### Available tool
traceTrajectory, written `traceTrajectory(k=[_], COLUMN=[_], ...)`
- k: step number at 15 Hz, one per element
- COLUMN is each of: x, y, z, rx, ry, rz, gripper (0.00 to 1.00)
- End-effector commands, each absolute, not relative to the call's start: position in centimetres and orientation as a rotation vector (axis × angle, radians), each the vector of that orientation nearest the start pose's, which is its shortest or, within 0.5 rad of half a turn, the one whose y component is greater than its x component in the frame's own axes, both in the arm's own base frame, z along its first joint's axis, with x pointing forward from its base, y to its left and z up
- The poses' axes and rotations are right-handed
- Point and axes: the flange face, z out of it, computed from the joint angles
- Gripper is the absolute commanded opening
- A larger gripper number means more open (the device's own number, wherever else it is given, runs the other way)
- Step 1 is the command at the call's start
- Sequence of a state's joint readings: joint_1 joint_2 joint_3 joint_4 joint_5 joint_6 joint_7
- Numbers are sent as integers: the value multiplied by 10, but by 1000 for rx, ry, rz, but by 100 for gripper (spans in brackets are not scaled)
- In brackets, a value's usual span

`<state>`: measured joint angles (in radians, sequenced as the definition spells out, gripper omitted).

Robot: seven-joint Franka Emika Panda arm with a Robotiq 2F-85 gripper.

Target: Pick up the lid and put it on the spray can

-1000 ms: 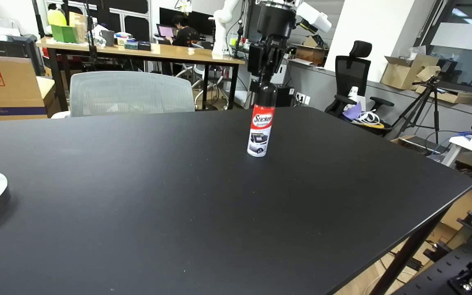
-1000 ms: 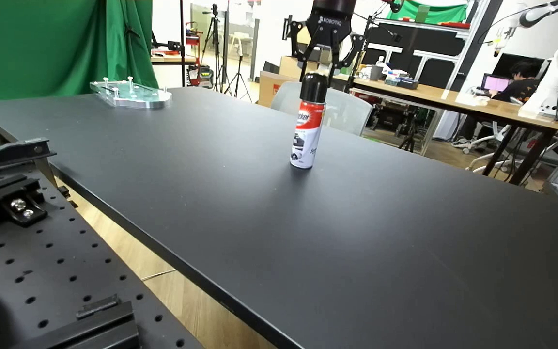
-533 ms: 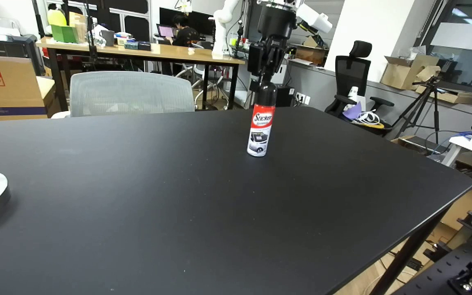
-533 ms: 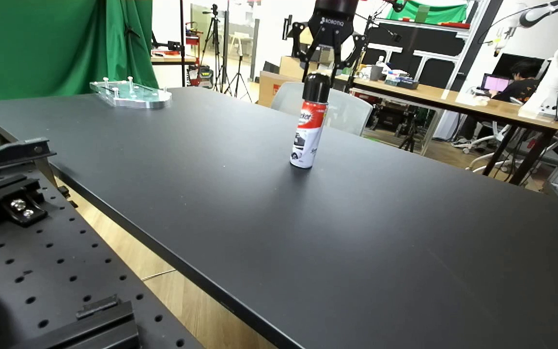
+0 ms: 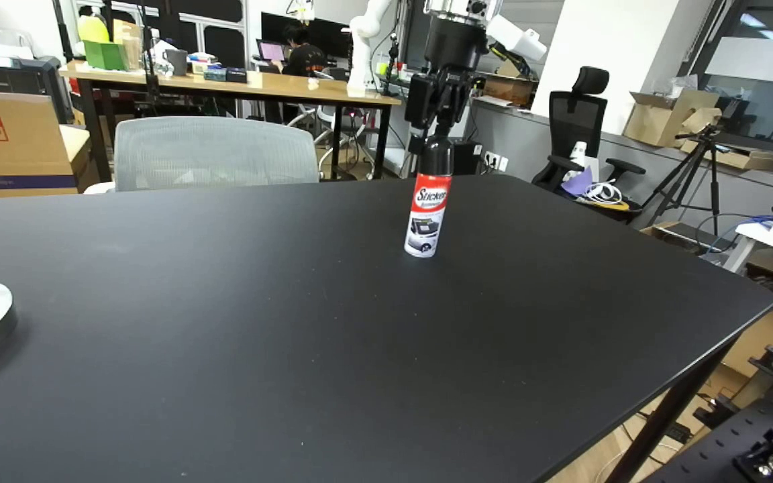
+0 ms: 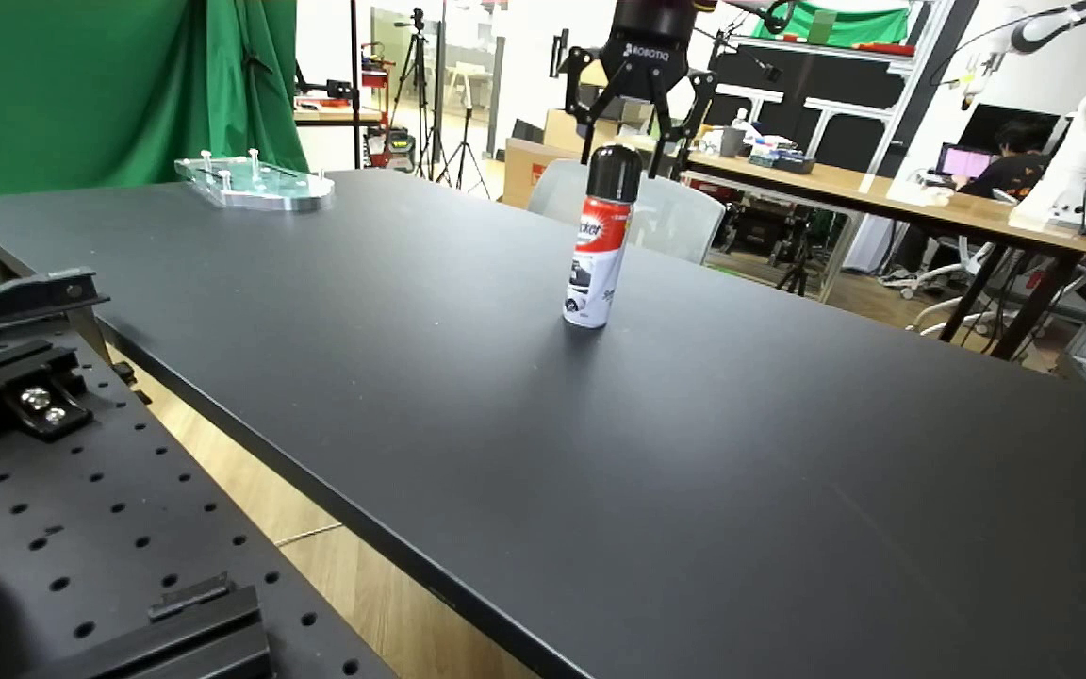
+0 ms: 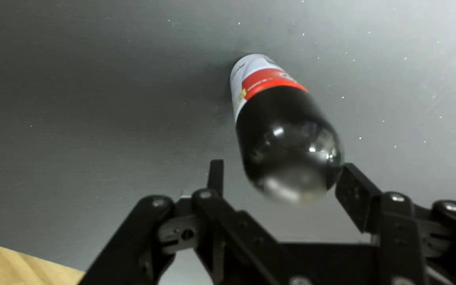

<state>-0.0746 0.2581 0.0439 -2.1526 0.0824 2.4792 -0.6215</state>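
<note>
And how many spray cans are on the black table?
1. The spray can stands on the black table with the black lid on top, near the claw. Part of that black table may be out of view, hiding others.

Below my claw (image 6: 620,170), the spray can (image 6: 597,269) stands on the table (image 6: 392,339), and the lid (image 6: 615,175) sits on the can.

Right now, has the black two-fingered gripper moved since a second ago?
Yes: in an exterior view, the gripper sits slightly lower against the pale grey mesh chair back, its jaws wider apart.
</note>
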Motion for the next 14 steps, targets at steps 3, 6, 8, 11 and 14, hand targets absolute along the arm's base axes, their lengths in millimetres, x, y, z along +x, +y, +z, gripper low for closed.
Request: traceTrajectory(k=[3,6,8,11,14], x=[568,569,569,570,568], y=[-16,-12,-7,2,10], z=[289,296,303,316,331], rx=[-3004,-3010,-3014,-3018,-3041], ry=[-782,-809,-824,-820,-831], rz=[-148,-164,-169,-170,-184], gripper=[100,100,100,100,100])
